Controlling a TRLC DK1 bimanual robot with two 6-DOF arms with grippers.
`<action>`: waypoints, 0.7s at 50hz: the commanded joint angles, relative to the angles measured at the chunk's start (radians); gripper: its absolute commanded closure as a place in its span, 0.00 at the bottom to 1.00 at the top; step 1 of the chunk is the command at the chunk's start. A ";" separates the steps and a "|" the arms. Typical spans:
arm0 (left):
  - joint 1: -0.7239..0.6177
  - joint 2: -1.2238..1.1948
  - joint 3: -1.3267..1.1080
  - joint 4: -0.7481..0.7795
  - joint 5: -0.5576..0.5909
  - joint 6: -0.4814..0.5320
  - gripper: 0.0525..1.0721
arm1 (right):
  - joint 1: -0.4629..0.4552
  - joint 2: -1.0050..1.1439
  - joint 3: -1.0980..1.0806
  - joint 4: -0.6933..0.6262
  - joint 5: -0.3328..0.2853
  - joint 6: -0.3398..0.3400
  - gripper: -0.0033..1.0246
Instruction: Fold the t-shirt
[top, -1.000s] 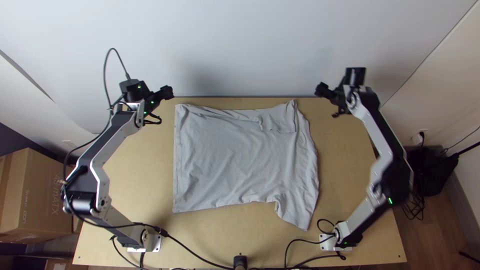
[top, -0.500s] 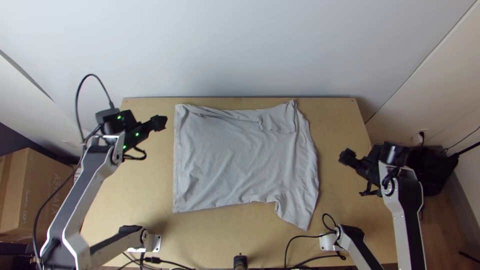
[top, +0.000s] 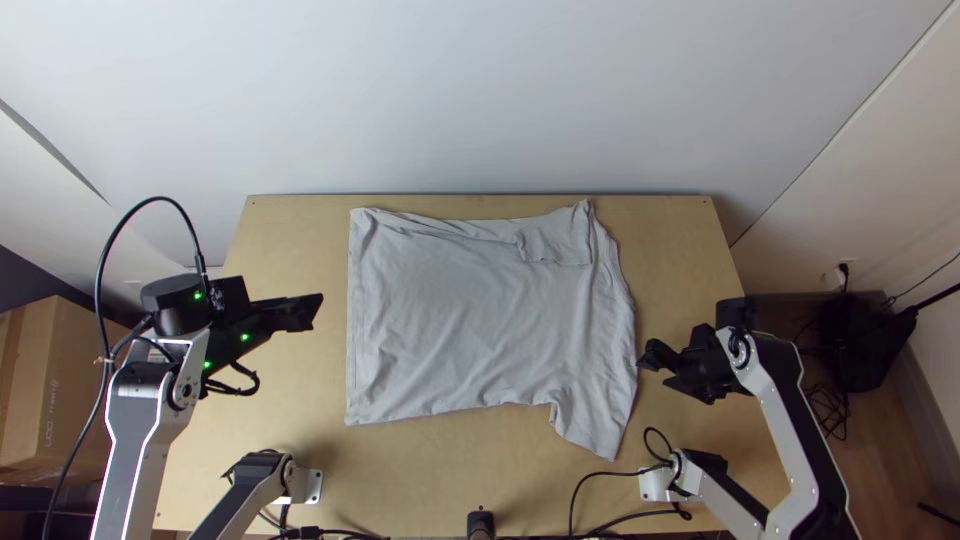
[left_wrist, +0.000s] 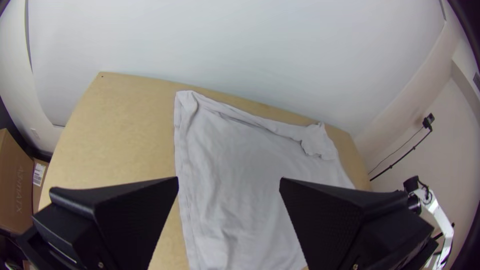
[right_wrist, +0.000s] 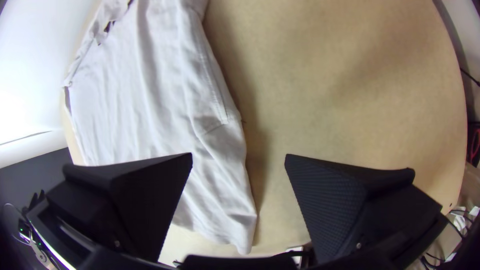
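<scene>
Plainly, the t-shirt (top: 470, 310) lies spread, its far right corner turned over; the left gripper (top: 317, 310) stands open at left, the right gripper (top: 655, 370) open at right.

The t-shirt (top: 470, 320) is plain pale grey, the tabletop (top: 685, 290) beneath it light tan, the wall (top: 480, 90) beyond it white, the left tool (top: 310, 312) and the right tool (top: 656, 370) on either side of it black, and the cardboard box (top: 75, 385) well to its left brown.
</scene>
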 joint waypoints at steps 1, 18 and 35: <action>0.015 -0.047 -0.027 -0.018 0.009 0.038 0.05 | 0.006 0.075 -0.022 -0.013 -0.018 0.005 0.40; 0.024 -0.085 -0.030 -0.054 0.005 0.048 0.05 | 0.037 0.257 -0.010 0.108 -0.031 -0.004 0.47; 0.044 -0.085 -0.022 -0.075 -0.003 0.068 0.05 | 0.097 0.314 -0.001 0.165 -0.033 -0.003 0.97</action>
